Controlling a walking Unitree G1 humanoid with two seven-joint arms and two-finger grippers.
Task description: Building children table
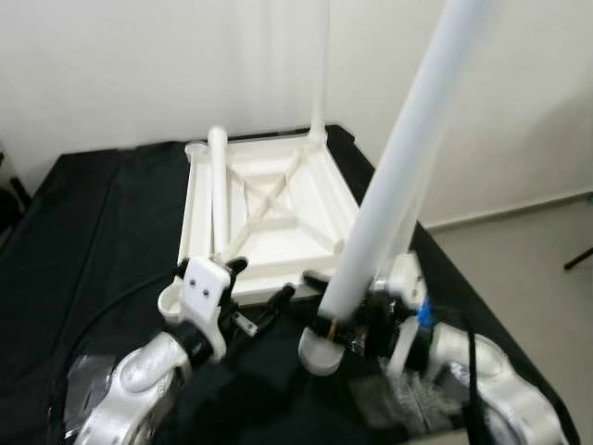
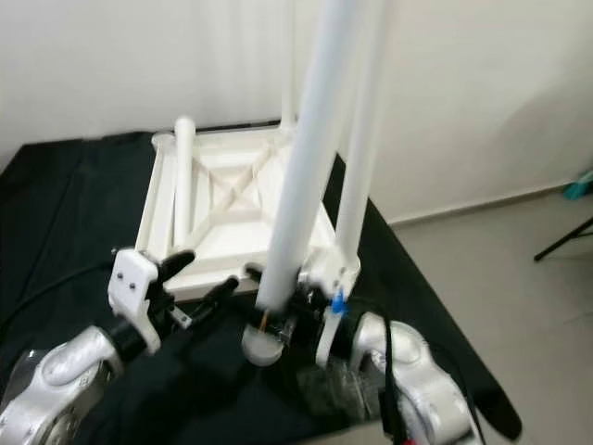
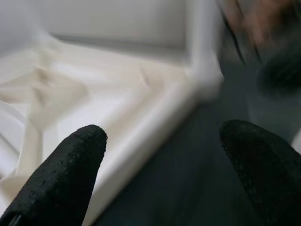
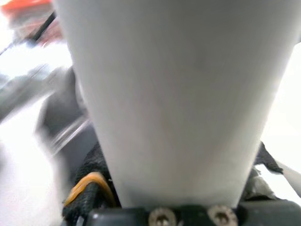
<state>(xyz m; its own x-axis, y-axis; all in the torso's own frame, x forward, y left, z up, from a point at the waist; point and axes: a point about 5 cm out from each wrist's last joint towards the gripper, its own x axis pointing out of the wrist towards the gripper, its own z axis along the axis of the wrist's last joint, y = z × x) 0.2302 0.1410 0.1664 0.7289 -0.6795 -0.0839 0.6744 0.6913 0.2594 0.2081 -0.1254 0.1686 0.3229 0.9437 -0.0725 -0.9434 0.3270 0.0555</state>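
White wall (image 1: 139,65) behind — grey floor (image 1: 542,269) beside the black-draped surface (image 1: 83,232)

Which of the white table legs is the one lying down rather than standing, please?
The leg resting along the upturned tabletop's left side lies flat; the others stand upright, one held by the right gripper.

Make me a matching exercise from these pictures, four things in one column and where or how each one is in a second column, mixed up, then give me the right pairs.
Things
1. tabletop
2. held leg
3. loose leg
4. left gripper

States
A. fingers open, at the tabletop's near edge
B. lying flat inside the upturned frame
C. upside down on the black cloth
D. clamped near its lower end by the right gripper, rising steeply

Pairs: 1-C, 2-D, 3-B, 4-A
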